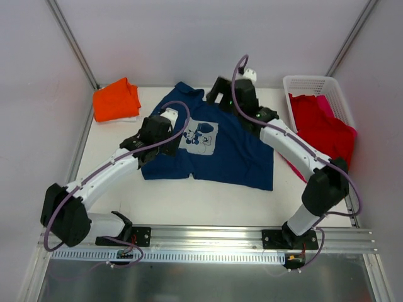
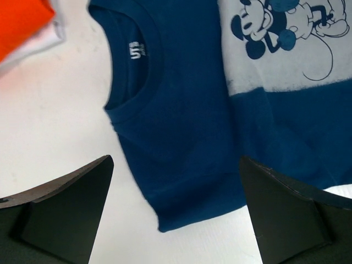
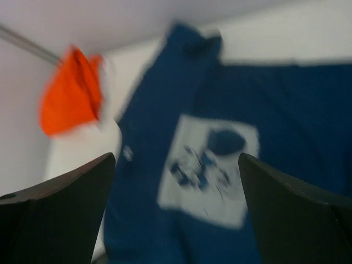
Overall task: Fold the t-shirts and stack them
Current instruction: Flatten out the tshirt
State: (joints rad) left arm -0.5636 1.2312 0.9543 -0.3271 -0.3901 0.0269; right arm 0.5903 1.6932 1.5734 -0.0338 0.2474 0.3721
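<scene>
Top view: a white table [image 1: 208,201] boxed in by pale walls [image 1: 189,38] carries the navy t-shirt [image 1: 233,151] spread print-up at its middle. The orange t-shirt [image 1: 116,100] lies folded at the far left corner, and the red and pink t-shirts [image 1: 321,126] spill from the white basket [image 1: 312,80] on the right.

Left wrist view: the left gripper [image 2: 176,160] hangs spread wide over the navy collar and shoulder, holding nothing.

Right wrist view, blurred: the right gripper [image 3: 176,157] is equally spread and empty, above the chest print.

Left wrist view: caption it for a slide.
Open left gripper poised above the navy t-shirt near its collar; orange t-shirt at the frame's corner.
</scene>
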